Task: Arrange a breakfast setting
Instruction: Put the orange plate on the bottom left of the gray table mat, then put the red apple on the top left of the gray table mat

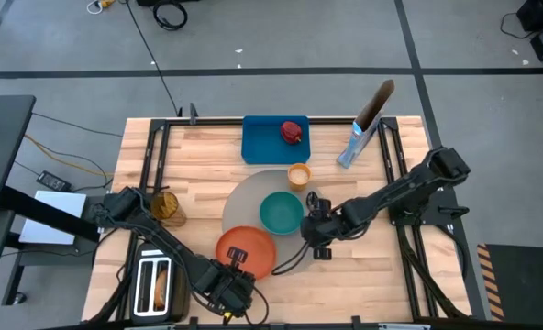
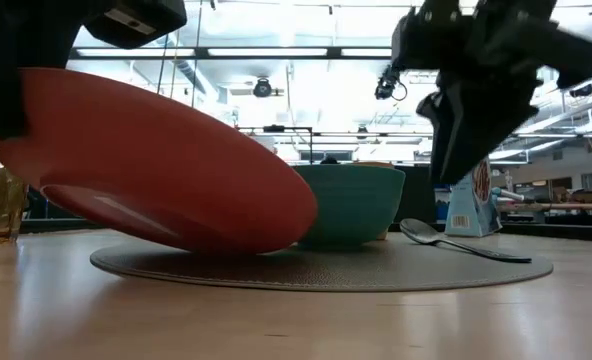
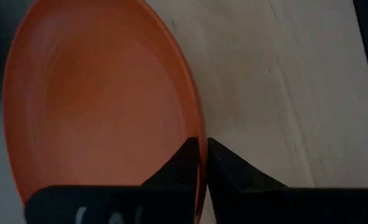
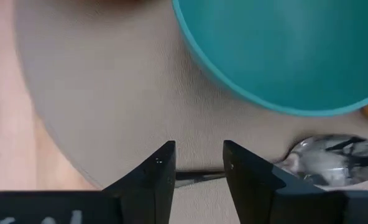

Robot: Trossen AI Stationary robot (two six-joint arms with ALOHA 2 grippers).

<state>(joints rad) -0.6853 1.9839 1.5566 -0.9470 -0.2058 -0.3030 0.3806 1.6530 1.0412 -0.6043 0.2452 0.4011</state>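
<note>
My left gripper [image 3: 201, 163] pinches the rim of the orange plate [image 1: 247, 251]. The plate is tilted, with one edge down on the grey mat [image 1: 253, 197]. The teal bowl [image 1: 280, 212] sits on the mat right behind the plate, very close. My right gripper [image 4: 198, 163] hangs open over the metal spoon [image 2: 456, 240], which lies on the mat beside the bowl. The little cup [image 1: 298, 174] stands at the mat's far edge. The apple [image 1: 293, 132] rests on the blue tray [image 1: 262, 139]. The toaster [image 1: 154, 284] is next to my left arm.
</note>
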